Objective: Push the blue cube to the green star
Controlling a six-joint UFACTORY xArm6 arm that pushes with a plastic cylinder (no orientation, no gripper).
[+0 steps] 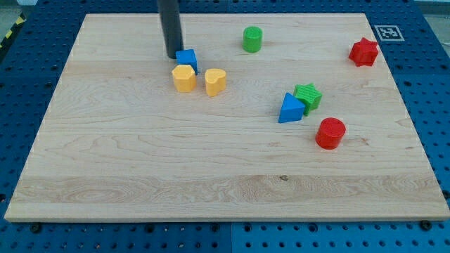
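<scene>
The blue cube point(188, 59) sits near the view's top left of the wooden board point(140, 176). My tip point(173, 56) stands just left of the cube, touching or nearly touching its left side. The green star point(308, 95) lies right of centre, well away to the cube's lower right. A blue triangle point(290, 109) rests against the star's lower left.
A yellow hexagon block point(184, 78) sits just below the blue cube, and a yellow heart point(215, 81) lies beside it on the right. A green cylinder point(252, 39) is at the top centre, a red star point(364, 52) at the top right, a red cylinder point(330, 133) below the green star.
</scene>
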